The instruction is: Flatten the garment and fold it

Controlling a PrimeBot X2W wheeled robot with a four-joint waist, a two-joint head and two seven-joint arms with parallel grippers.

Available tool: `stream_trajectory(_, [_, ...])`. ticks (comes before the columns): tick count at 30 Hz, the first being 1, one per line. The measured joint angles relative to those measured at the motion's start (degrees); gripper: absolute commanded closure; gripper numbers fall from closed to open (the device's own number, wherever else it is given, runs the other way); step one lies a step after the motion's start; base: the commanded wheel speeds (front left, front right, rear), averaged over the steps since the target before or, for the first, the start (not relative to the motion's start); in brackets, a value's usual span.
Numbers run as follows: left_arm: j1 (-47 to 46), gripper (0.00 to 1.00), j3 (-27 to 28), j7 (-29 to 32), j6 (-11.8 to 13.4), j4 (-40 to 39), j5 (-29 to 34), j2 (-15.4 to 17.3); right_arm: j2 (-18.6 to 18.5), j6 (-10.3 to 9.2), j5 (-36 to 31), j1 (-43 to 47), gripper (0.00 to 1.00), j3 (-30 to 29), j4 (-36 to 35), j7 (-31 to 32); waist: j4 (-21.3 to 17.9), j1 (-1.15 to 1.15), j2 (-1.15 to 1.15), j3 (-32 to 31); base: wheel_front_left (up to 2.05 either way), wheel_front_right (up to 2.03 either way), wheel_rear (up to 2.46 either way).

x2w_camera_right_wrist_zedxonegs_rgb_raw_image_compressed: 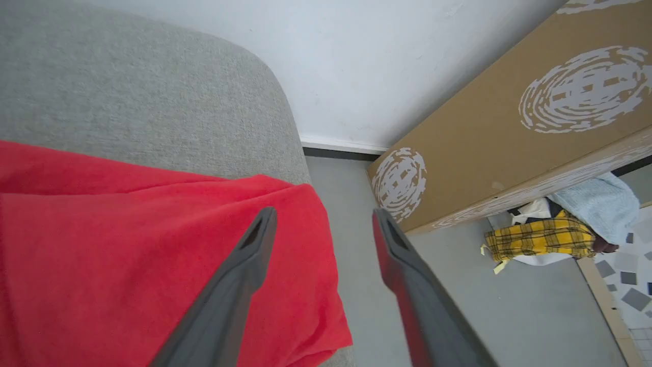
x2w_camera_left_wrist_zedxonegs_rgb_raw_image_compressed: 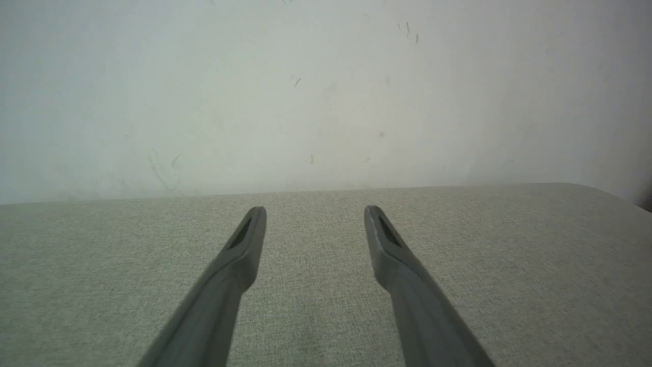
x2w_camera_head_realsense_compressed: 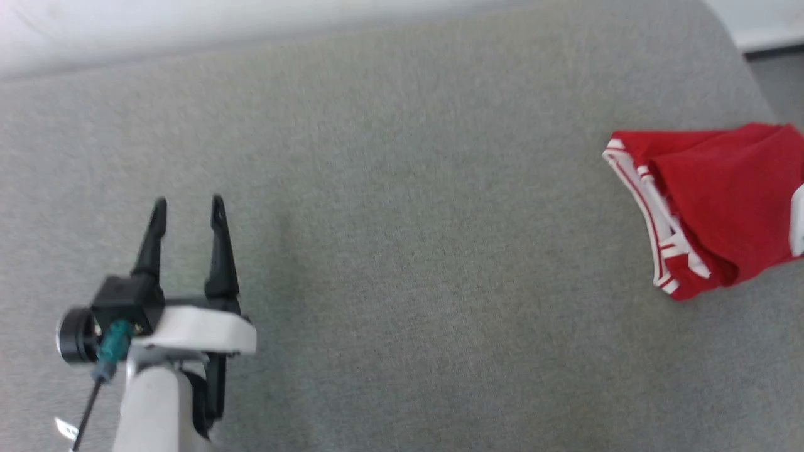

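The red garment (x2w_camera_head_realsense_compressed: 722, 207) lies loosely folded at the right edge of the grey fabric surface (x2w_camera_head_realsense_compressed: 402, 251), with red-and-white striped trim along its left side and a bit of my right gripper's white mount at the far right. In the right wrist view the garment (x2w_camera_right_wrist_zedxonegs_rgb_raw_image_compressed: 127, 255) drapes over the surface's edge, and my right gripper (x2w_camera_right_wrist_zedxonegs_rgb_raw_image_compressed: 323, 216) hovers open over its corner, nothing between the fingers. My left gripper (x2w_camera_head_realsense_compressed: 188, 210) stands open at the lower left, far from the garment, over bare fabric. The left wrist view has the left gripper (x2w_camera_left_wrist_zedxonegs_rgb_raw_image_compressed: 315, 214) open above the surface, facing a white wall.
A white wall (x2w_camera_left_wrist_zedxonegs_rgb_raw_image_compressed: 326, 92) runs behind the surface. Beside the surface's right end are grey floor (x2w_camera_right_wrist_zedxonegs_rgb_raw_image_compressed: 367, 285), a long cardboard box (x2w_camera_right_wrist_zedxonegs_rgb_raw_image_compressed: 509, 127) and a heap of yellow plaid and pale blue cloth (x2w_camera_right_wrist_zedxonegs_rgb_raw_image_compressed: 555, 234).
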Motion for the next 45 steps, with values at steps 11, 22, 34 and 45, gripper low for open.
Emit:
stream_trajectory(11, [5.87,0.0,-2.02,0.0,-0.04,1.93,-3.38,-0.62,8.96,-0.02,9.17,13.56,0.0,0.02,-15.26,-11.1,2.39,-0.01,0.0,-11.0,0.0,0.0,0.0])
stream_trajectory(22, [7.94,0.0,-5.34,0.0,-0.41,4.05,-5.56,-0.79,15.74,-0.01,15.61,29.68,0.0,6.56,-32.74,-14.99,7.38,0.0,0.0,-17.09,0.0,0.0,0.0])
stream_trajectory(34, [9.05,0.0,-7.98,0.0,0.47,4.78,-6.37,-0.82,17.0,-0.01,21.61,38.12,0.0,13.14,-36.68,-13.14,11.19,0.0,0.0,-19.63,0.0,0.0,0.0])
stream_trajectory(45, [10.42,0.0,-8.91,0.0,0.89,5.09,-6.78,-0.83,17.03,-0.01,23.65,40.0,0.0,12.91,-35.66,-14.19,11.86,0.01,0.0,-20.25,0.0,0.0,0.0])
